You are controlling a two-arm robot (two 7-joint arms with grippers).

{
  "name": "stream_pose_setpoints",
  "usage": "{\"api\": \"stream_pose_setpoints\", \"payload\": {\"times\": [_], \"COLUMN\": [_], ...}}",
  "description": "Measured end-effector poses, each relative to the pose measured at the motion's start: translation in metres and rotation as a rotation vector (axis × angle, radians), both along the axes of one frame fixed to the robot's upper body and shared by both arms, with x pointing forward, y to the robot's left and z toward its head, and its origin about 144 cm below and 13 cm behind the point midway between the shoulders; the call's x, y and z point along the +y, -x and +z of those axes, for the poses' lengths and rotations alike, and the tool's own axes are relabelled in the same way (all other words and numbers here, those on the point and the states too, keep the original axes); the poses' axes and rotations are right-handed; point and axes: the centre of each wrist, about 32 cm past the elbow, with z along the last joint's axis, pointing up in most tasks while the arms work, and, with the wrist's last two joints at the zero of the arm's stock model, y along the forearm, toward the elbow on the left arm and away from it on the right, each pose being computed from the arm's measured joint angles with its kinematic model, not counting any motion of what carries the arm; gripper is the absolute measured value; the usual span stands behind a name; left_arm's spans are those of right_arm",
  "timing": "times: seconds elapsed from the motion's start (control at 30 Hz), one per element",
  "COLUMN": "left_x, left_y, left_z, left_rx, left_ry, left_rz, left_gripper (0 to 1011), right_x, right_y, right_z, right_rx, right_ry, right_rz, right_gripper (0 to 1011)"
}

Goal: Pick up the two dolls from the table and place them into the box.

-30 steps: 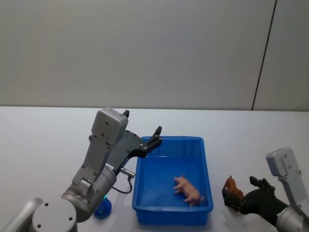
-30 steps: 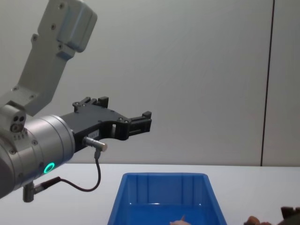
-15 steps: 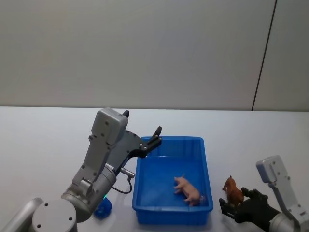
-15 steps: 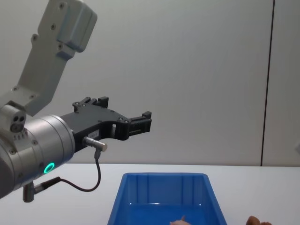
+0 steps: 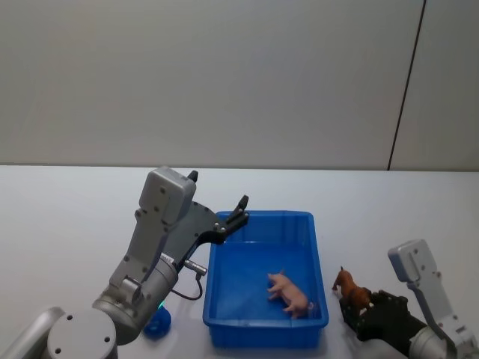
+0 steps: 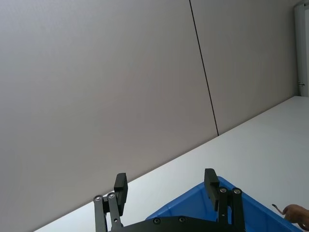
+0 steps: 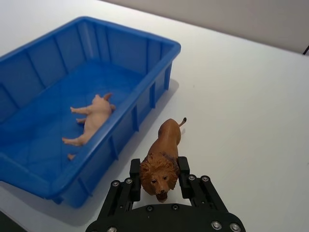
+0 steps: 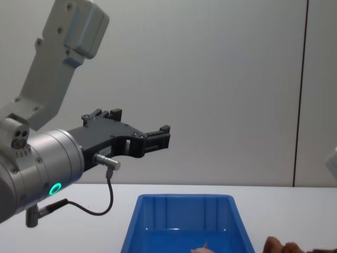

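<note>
While the right gripper [image 7: 159, 170] sits low over the table [image 5: 75, 217] just right of the box [image 7: 116, 50], its two black fingers are clamped on the head of the lion [image 7: 164, 145], one finger at each side of the mane. Its face points back at the wrist and its brown body stretches away from the fingers, tail at the far end. It runs roughly along the box's right wall, close beside it but apart from it. Whether its feet touch the table I cannot tell. From the head view it shows just off the box's near right corner, with the gripper below it toward the robot.

Inside the box lies the pig [image 7: 91, 123], pink, on its side on the blue floor, legs out, nearer the right wall and the near end than the middle.

Raised well above the table, the left gripper [image 6: 165, 183] hangs over the box's far left corner and points forward and to the right. Its fingers stand wide apart with nothing between them. From the chest view it shows high above the box rim against the grey wall [image 8: 226, 79].

On the table by the left arm's base lies a small blue thing [image 5: 157, 323], too hidden to make out
</note>
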Motion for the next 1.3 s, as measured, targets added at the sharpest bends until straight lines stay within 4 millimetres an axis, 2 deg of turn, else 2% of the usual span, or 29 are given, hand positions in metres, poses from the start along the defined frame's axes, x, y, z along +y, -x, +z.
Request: {"api": "stream_pose_setpoints", "payload": {"times": [0.37,0.73,1.03,1.2,1.3], "left_x": [0.0,0.0,0.0,0.0,0.0], "left_y": [0.0,0.0,0.0,0.0,0.0], "left_z": [0.0,0.0,0.0,0.0,0.0], "left_rx": [0.0,0.0,0.0,0.0,0.0], "left_ry": [0.0,0.0,0.0,0.0,0.0], "left_rz": [0.0,0.0,0.0,0.0,0.0], "left_gripper": [1001,1001,1001,1001,1001], "right_x": [0.005,0.016,0.031,0.039,0.045], "right_y": [0.004,0.006,0.002,-0.003,-0.008], "right_z": [0.013,0.042,0.058,0.058,0.056], "right_rx": [-0.124,-0.273,-0.299,-0.276,-0.25], "right_ry": [0.005,-0.023,-0.051,-0.053,-0.052], "right_rz": [0.015,0.077,0.163,0.185,0.192], "right_gripper": [427,428,428,428,486]}}
